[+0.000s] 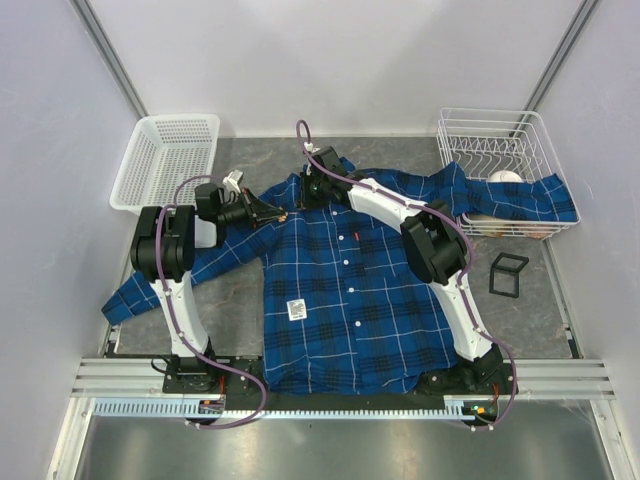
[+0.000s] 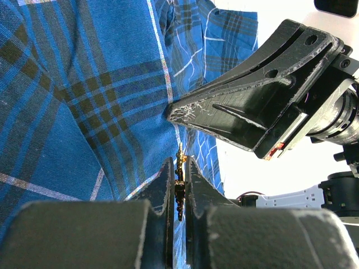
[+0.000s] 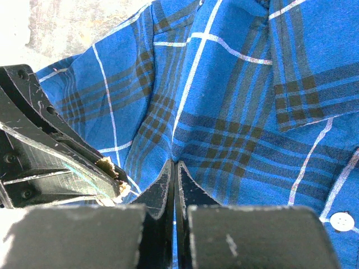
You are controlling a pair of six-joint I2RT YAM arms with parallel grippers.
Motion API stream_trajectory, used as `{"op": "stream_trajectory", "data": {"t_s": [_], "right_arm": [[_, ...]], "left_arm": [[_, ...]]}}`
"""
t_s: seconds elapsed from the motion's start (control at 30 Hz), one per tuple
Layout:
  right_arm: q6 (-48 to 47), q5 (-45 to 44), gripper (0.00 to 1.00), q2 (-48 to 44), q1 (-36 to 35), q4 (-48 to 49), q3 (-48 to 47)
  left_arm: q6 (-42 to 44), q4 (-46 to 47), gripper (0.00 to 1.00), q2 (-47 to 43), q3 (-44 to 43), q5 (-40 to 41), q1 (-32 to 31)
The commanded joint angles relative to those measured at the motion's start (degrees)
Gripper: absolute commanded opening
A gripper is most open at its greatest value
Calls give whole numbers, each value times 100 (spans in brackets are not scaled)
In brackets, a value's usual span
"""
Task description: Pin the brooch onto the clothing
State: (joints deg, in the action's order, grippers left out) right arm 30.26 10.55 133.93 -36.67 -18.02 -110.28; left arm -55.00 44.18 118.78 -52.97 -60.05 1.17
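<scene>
The blue plaid clothing lies spread flat on the table, collar to the back. In the left wrist view my left gripper is shut on the small gold brooch, which stands edge-on between the fingers, its tip sticking out toward the cloth. My right gripper is shut on a pinched fold of the clothing near the collar. The two grippers meet almost tip to tip near the shirt's collar, left gripper beside right gripper. The brooch also shows at the left fingers' tip in the right wrist view.
A white plastic basket stands at the back left. A wire rack at the back right has the shirt's sleeve draped over it. A black square frame lies right of the shirt. A white tag sits on the shirt front.
</scene>
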Motion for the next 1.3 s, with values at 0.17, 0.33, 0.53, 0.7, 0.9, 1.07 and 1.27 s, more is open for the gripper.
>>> {"op": "stream_trajectory", "data": {"t_s": [0.17, 0.33, 0.53, 0.7, 0.9, 1.07, 1.27], "right_arm": [[15, -53, 0, -332, 19, 141, -29], [6, -61, 0, -341, 28, 132, -11], [24, -70, 0, -350, 28, 132, 33], [68, -88, 0, -350, 37, 132, 50], [112, -62, 0, -315, 28, 141, 15], [138, -61, 0, -297, 28, 141, -2], [138, -61, 0, -297, 10, 150, -2]], "left_arm": [[77, -349, 2, 13, -12, 134, 68], [113, -393, 2, 5, 6, 152, 94], [130, -455, 2, 5, 15, 160, 138], [130, -455, 2, -4, 41, 143, 173], [130, -463, 2, -4, 50, 152, 191], [121, -481, 2, 22, 15, 143, 173], [174, -586, 2, 31, -21, 143, 120]]}}
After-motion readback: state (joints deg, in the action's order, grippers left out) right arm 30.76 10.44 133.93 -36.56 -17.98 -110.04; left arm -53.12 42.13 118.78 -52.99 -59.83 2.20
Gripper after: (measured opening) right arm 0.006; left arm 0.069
